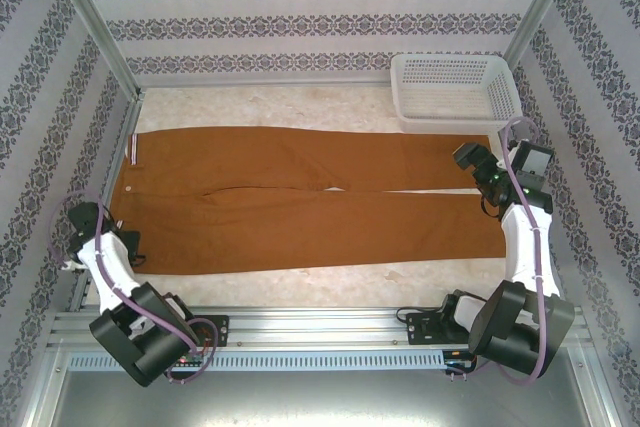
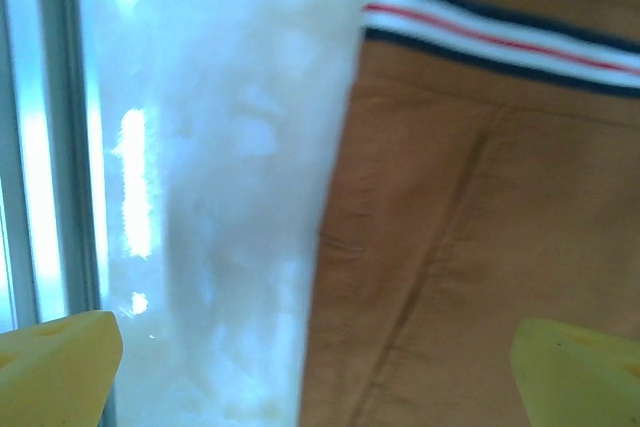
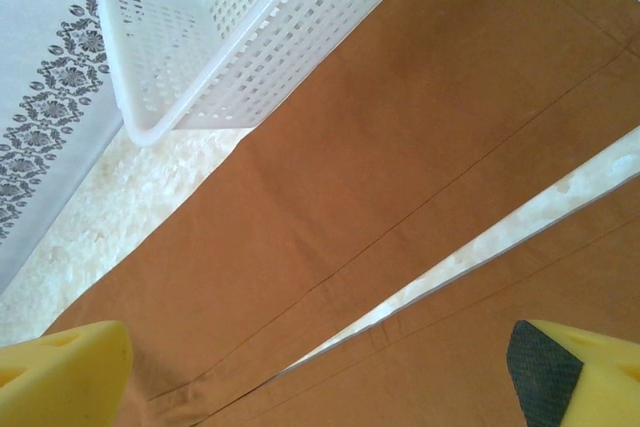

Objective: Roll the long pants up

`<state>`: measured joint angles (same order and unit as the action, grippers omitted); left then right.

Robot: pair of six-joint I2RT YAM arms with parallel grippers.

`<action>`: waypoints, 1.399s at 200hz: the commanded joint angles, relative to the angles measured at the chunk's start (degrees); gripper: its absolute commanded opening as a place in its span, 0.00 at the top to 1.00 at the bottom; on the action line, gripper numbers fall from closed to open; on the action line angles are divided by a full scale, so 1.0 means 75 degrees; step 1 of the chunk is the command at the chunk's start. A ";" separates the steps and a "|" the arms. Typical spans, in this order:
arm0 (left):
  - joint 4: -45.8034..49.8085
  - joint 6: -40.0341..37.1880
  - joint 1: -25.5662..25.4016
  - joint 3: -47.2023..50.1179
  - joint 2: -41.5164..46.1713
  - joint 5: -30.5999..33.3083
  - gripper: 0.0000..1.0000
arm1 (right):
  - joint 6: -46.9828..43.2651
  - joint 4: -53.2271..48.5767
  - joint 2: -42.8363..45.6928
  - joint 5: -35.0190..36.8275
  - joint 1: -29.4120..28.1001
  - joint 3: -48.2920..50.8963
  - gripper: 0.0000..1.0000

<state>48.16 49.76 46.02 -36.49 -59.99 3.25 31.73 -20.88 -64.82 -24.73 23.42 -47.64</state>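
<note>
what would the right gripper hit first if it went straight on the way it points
Probably the long pants: the open right gripper points down at the leg ends, close to the bare table strip between the legs. Nothing seems to lie in between, though depth is unclear.

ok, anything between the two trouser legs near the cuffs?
Just a narrow strip of bare table splits the long pants there, clearest in the right wrist view.
</note>
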 commanded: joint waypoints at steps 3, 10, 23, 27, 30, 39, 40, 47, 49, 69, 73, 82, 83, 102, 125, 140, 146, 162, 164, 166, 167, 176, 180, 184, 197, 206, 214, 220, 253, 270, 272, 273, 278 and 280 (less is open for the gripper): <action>-0.0596 -0.0052 0.0282 0.0068 -0.0387 0.0137 0.00 | -0.0058 -0.0249 0.0227 -0.0046 0.0028 -0.0191 0.02; -0.0740 -0.0103 0.0343 0.0062 -0.0514 0.0093 0.00 | -0.0071 -0.0256 0.0263 -0.0018 0.0018 -0.0166 0.02; -0.0969 -0.0206 0.0398 0.0024 -0.0720 -0.0006 0.00 | -0.0062 -0.0274 0.0298 0.0028 0.0035 -0.0118 0.02; -0.1018 -0.0222 0.0392 0.0007 -0.0784 -0.0030 0.00 | -0.0066 -0.0274 0.0307 0.0040 0.0032 -0.0106 0.02; -0.1051 -0.0240 0.0564 -0.0016 -0.0840 -0.0062 0.00 | -0.0055 -0.0264 0.0307 0.0031 0.0042 -0.0095 0.02; -0.1153 -0.0269 0.0670 -0.0034 -0.0965 -0.0123 0.00 | -0.0030 -0.0252 0.0309 0.0017 0.0039 -0.0072 0.02; -0.1168 -0.0276 0.0677 -0.0039 -0.0978 -0.0125 0.00 | -0.0026 -0.0251 0.0304 0.0016 0.0034 -0.0071 0.02; -0.1246 -0.0294 0.0738 -0.0066 -0.1088 -0.0164 0.00 | -0.0009 -0.0251 0.0309 0.0016 0.0018 -0.0059 0.02; -0.1266 -0.0294 0.0754 -0.0073 -0.1108 -0.0169 0.00 | -0.0002 -0.0251 0.0316 0.0025 0.0027 -0.0053 0.02; -0.1527 -0.0341 0.0851 -0.0105 -0.1376 -0.0230 0.00 | 0.0019 -0.0250 0.0362 0.0050 0.0034 -0.0034 0.02; -0.1561 -0.0333 0.0868 -0.0127 -0.1427 -0.0233 0.00 | 0.0015 -0.0251 0.0367 0.0063 0.0031 -0.0035 0.02; -0.1629 -0.0309 0.0899 -0.0172 -0.1515 -0.0232 0.00 | 0.0015 -0.0279 0.0399 0.0091 0.0029 -0.0035 0.02; -0.1641 -0.0308 0.0897 -0.0173 -0.1522 -0.0233 0.00 | 0.0014 -0.0282 0.0401 0.0095 0.0023 -0.0035 0.02; -0.1851 -0.0238 0.0939 -0.0217 -0.1695 -0.0312 0.00 | 0.0051 -0.0303 0.0459 0.0167 0.0029 -0.0007 0.02; -0.2125 -0.0115 0.0954 -0.0231 -0.1867 -0.0481 0.00 | 0.0073 -0.0315 0.0507 0.0192 0.0025 0.0023 0.02; -0.2366 -0.0050 0.0952 -0.0208 -0.2010 -0.0661 0.00 | 0.0087 -0.0344 0.0530 0.0216 0.0018 0.0047 0.02; -0.2445 -0.0017 0.0951 -0.0209 -0.2065 -0.0729 0.00 | 0.0091 -0.0361 0.0537 0.0243 0.0026 0.0050 0.02; -0.2596 -0.0012 0.0953 -0.0218 -0.2224 -0.0898 0.08 | 0.0091 -0.0386 0.0579 0.0287 0.0020 0.0047 0.02; -0.2615 -0.0013 0.0951 -0.0220 -0.2248 -0.0906 0.09 | 0.0093 -0.0393 0.0580 0.0295 0.0019 0.0047 0.02; -0.2628 -0.0013 0.0953 -0.0220 -0.2268 -0.0920 0.11 | 0.0088 -0.0400 0.0580 0.0303 0.0024 0.0047 0.02; -0.2632 -0.0007 0.0948 -0.0221 -0.2274 -0.0928 0.12 | 0.0085 -0.0408 0.0586 0.0312 0.0027 0.0047 0.02; -0.2670 -0.0006 0.0945 -0.0221 -0.2360 -0.0957 0.25 | 0.0089 -0.0435 0.0613 0.0342 0.0023 0.0053 0.02; -0.2682 -0.0011 0.0952 -0.0229 -0.2393 -0.0961 0.32 | 0.0083 -0.0453 0.0622 0.0366 0.0018 0.0047 0.03; -0.2683 -0.0023 0.0954 -0.0247 -0.2422 -0.0956 0.40 | 0.0088 -0.0478 0.0626 0.0393 0.0028 0.0056 0.03; -0.2645 -0.0036 0.0945 -0.0295 -0.2519 -0.0906 0.71 | 0.0128 -0.0672 0.0658 0.0525 0.0009 0.0001 0.04; -0.2565 -0.0008 0.0953 -0.0341 -0.2571 -0.0835 0.94 | 0.0162 -0.0861 0.0653 0.0660 0.0012 -0.0052 0.04; -0.2492 0.0030 0.0950 -0.0368 -0.2583 -0.0749 1.00 | 0.0192 -0.1035 0.0640 0.0814 -0.0003 -0.0107 0.04; -0.2467 0.0050 0.0949 -0.0378 -0.2580 -0.0712 1.00 | 0.0230 -0.1233 0.0625 0.1003 0.0007 -0.0146 0.04; -0.2312 0.0110 0.0946 -0.0520 -0.2470 -0.0759 1.00 | 0.0407 -0.2516 0.0618 0.2556 0.0062 -0.0340 0.03; -0.2150 0.0101 0.0950 -0.0659 -0.2382 -0.0860 1.00 | 0.0844 -0.3213 0.0724 0.3449 0.0268 -0.0308 0.02; -0.2140 0.0094 0.0947 -0.0664 -0.2378 -0.0877 1.00 | 0.0906 -0.3279 0.0748 0.3517 0.0306 -0.0297 0.02; -0.2136 0.0093 0.0945 -0.0671 -0.2370 -0.0883 1.00 | 0.0939 -0.3318 0.0752 0.3554 0.0332 -0.0289 0.02; -0.2125 0.0084 0.0946 -0.0702 -0.2334 -0.0934 1.00 | 0.1083 -0.3445 0.0799 0.3642 0.0447 -0.0245 0.02; -0.2119 0.0087 0.0946 -0.0704 -0.2319 -0.0951 1.00 | 0.1135 -0.3481 0.0816 0.3647 0.0497 -0.0237 0.02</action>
<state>30.83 49.80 52.62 -39.33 -78.81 -3.05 35.00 -37.26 -60.64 -8.16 24.29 -48.56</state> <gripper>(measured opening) 0.048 0.977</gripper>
